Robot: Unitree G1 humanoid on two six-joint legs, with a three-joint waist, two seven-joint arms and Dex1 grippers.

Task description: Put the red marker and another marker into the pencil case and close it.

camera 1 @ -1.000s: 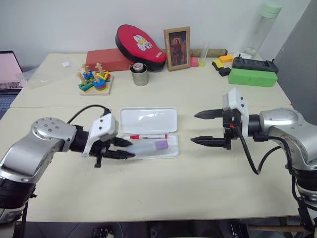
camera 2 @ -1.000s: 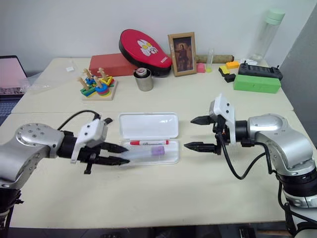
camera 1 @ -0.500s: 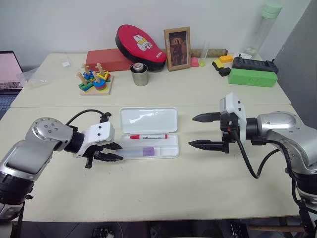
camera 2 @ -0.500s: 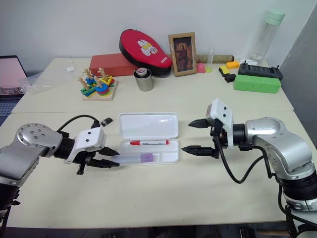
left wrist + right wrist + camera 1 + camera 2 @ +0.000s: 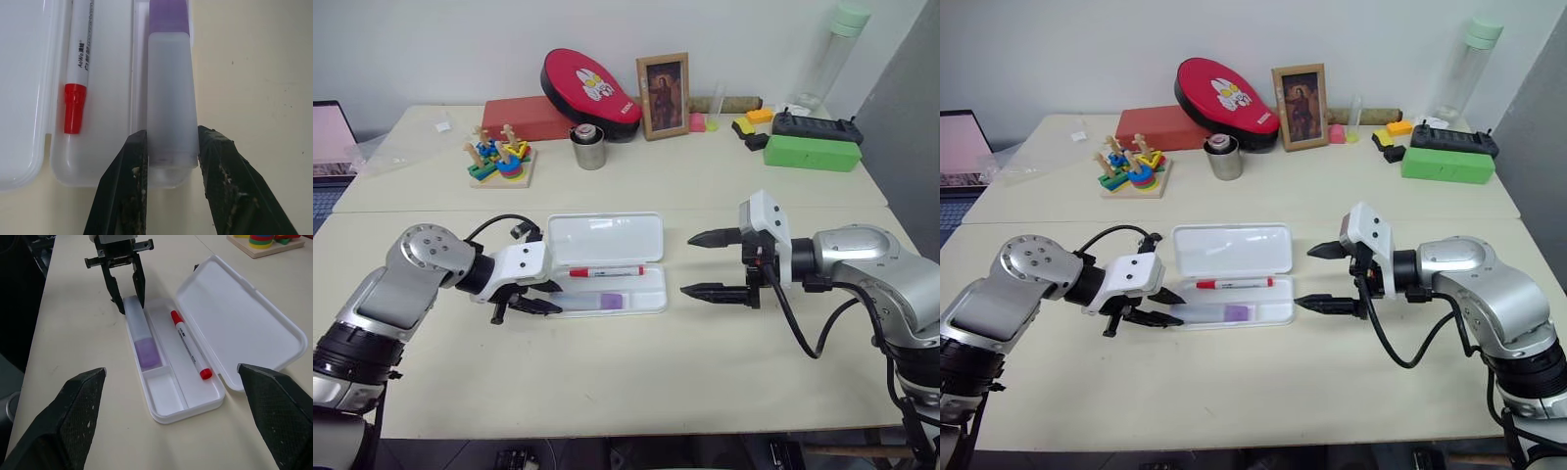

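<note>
White plastic pencil case (image 5: 607, 238) lies open on the beige table (image 5: 705, 362), lid flat behind the tray. Far behind stand a red padded case (image 5: 590, 90), a framed picture (image 5: 664, 95) and a metal cup (image 5: 589, 148). Inside lie the red marker (image 5: 607, 270) and the lilac highlighter (image 5: 169, 98), its end between the narrow left gripper (image 5: 540, 297) fingers. Beside the case the right gripper (image 5: 707, 264) is spread wide, empty.

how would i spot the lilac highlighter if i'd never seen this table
Find the open white pencil case at the middle of the near table, lid laid back. In the tray's front channel lies the lilac highlighter, its end between the left gripper's fingers. It is chunky and frosted with a purple end, unlike the slim red marker behind it.
</note>
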